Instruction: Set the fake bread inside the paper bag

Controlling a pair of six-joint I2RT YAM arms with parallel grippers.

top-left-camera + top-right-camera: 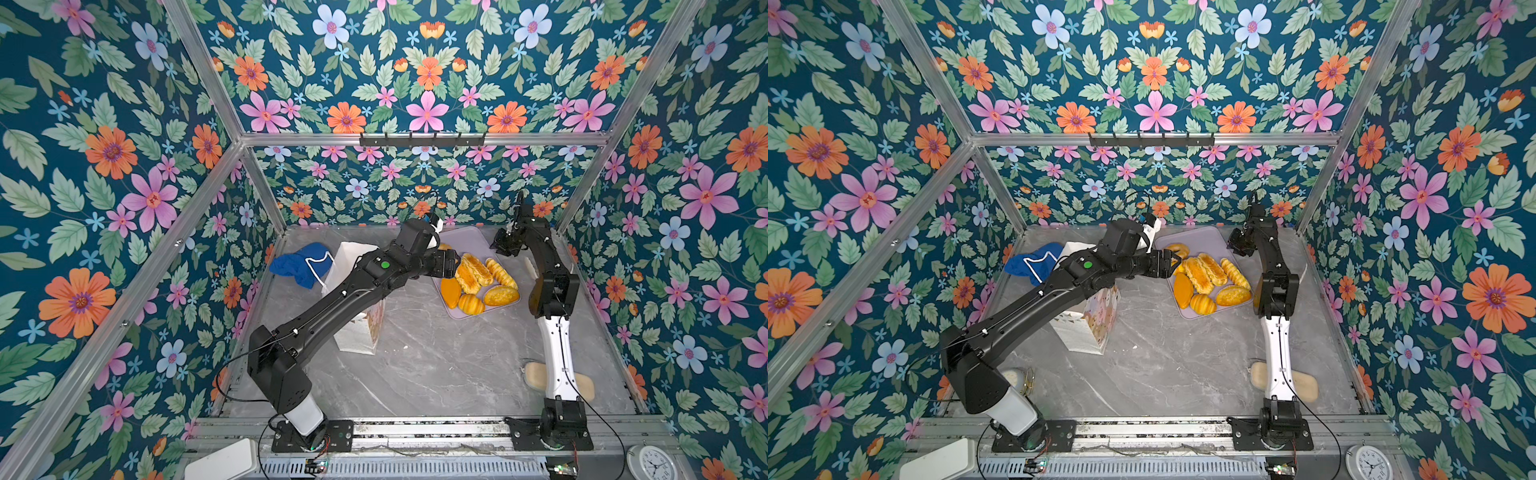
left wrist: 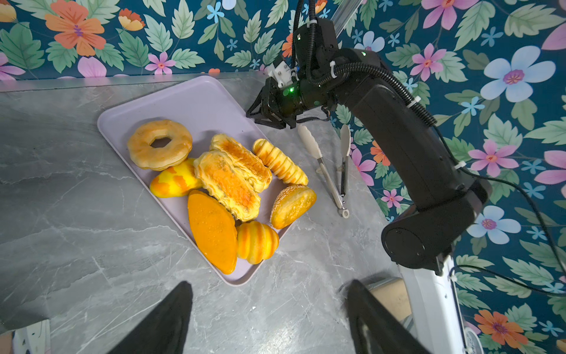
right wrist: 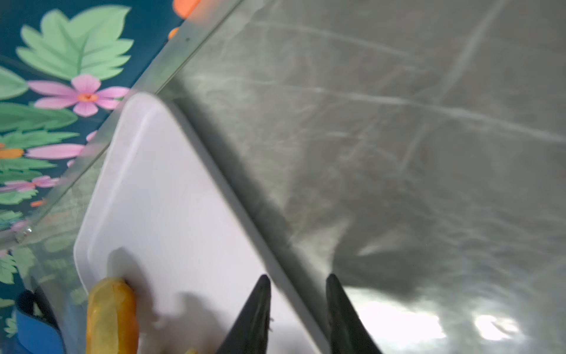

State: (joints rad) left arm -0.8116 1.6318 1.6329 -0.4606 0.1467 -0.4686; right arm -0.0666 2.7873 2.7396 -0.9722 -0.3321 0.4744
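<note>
The glossy golden-yellow and orange fake bread (image 2: 226, 184) lies heaped on the flat lilac rectangular tray (image 2: 190, 101) toward the back of the grey marbled counter (image 2: 76, 199): a ring bagel, long loaves, oval buns and ribbed rolls. The left gripper (image 2: 269, 283) hangs at the tray's left edge, its jaws spread wide and empty, with the bread just ahead of its fingertips and untouched. The right gripper (image 3: 297, 277) hovers over the tray's far right rim, clear of the pile, its jaws slightly parted around nothing. The tall white paper bag (image 1: 363, 332) stands on the counter beneath the left arm (image 1: 332, 299), left of the tray and apart from it.
</note>
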